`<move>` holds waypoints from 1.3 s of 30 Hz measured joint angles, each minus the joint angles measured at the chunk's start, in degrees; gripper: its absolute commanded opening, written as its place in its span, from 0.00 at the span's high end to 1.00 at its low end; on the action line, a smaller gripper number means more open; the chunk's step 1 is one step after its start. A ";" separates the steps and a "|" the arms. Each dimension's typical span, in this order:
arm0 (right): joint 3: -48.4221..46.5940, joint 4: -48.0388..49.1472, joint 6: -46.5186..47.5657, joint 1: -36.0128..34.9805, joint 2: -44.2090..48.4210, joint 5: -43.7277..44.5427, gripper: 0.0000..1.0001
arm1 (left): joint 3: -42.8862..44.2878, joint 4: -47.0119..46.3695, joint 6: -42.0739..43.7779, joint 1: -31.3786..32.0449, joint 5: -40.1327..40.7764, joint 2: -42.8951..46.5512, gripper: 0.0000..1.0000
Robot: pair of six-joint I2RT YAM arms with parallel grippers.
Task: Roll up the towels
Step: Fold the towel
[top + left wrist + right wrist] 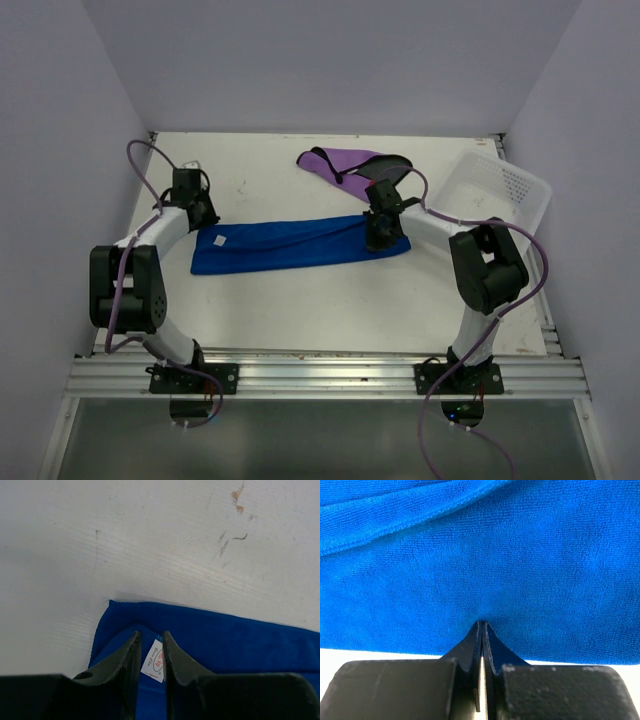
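Broadly, the white desk (300,310) carries everything. Across its middle lies the blue towel (280,245), folded into a long band running left to right; that narrow shape would suit rolling it up from one end. At the far right corner a white basket (510,190) sits tilted, apart from the work. The purple towel (335,160), with its black section, lies crumpled near the far edge, just behind the right arm and touched by neither arm.

The right tool (482,625) is down on the blue towel's right end, its fingers clenched tight on a pinch of pile that puckers toward the tips. I judge this hold is meant to anchor or lift that end. The left tool (150,636) sits at the opposite end, over a corner of the cloth, with its fingers drawn close and a thin gap between them. A small white label (154,661) shows in that gap, and I cannot tell whether cloth is pinched there or merely straddled. Neither towel is rolled yet.
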State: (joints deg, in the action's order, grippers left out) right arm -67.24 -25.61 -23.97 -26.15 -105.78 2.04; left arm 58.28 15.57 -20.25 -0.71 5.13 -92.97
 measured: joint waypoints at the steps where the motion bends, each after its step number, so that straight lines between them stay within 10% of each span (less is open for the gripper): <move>1: 0.00 0.00 0.07 0.00 0.00 -0.02 1.00 | 0.15 -0.02 0.07 0.07 0.42 -0.37 0.73; 33: -0.26 0.09 0.72 0.02 -0.63 -0.26 1.00 | 5.38 6.36 0.11 3.80 10.62 -10.95 0.73; 39: -0.31 0.02 0.74 0.00 -0.68 -0.24 1.00 | 5.60 6.60 -0.28 3.82 11.10 -11.23 0.88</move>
State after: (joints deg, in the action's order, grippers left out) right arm -67.55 -25.58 -23.22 -26.15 -106.45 1.80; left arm 63.88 22.17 -20.53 3.11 16.23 -104.20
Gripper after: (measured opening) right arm 0.010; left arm 0.186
